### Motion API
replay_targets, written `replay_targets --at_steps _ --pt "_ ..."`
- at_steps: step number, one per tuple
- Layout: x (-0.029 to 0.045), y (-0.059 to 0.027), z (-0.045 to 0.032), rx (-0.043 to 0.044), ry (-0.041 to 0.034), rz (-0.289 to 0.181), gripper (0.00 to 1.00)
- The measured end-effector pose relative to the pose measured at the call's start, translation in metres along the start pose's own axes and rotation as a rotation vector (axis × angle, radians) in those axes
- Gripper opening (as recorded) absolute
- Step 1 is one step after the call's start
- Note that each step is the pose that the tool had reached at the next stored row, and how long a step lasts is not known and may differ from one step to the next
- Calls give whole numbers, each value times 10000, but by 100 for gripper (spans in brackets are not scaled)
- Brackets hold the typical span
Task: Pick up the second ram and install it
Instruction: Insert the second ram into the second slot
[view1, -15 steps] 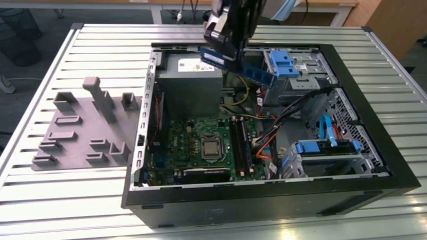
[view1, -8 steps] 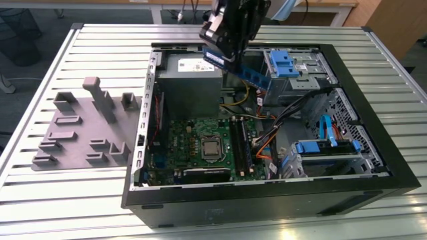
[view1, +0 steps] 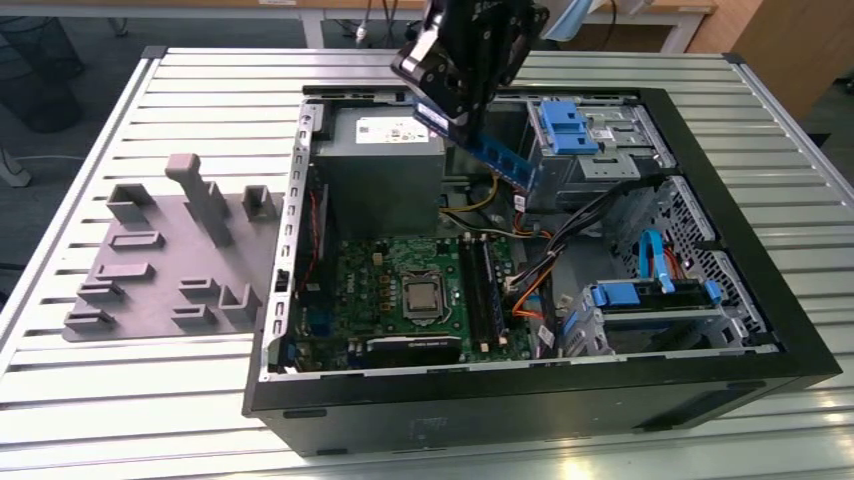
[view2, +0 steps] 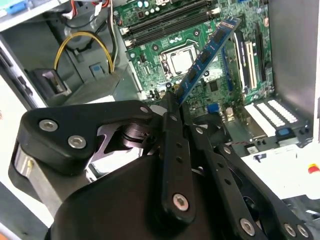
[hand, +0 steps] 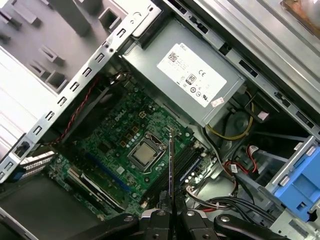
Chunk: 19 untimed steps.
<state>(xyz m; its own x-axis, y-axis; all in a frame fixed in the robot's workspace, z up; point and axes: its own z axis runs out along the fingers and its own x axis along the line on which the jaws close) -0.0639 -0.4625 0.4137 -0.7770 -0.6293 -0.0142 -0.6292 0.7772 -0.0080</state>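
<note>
One end effector (view1: 461, 115) pinches the second ram (view1: 507, 160) by its end, high over the open computer case (view1: 801, 330). Its long axis slants down toward the memory slots (view1: 483, 290) on the motherboard (view1: 387, 290), well below.

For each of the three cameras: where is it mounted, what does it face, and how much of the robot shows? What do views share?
Exterior view: off the arm, above the open computer case; the gripper holds the second ram.
Second wrist view: on the arm, looking past the gripper along the second ram to the motherboard.
First wrist view: on the arm, the ram edge-on in the gripper, with the power supply beyond.
All three share the ram and motherboard.
</note>
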Motion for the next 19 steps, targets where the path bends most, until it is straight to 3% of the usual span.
replay_targets --at_steps 19 --pt "0 0 3 7 3 510 14"
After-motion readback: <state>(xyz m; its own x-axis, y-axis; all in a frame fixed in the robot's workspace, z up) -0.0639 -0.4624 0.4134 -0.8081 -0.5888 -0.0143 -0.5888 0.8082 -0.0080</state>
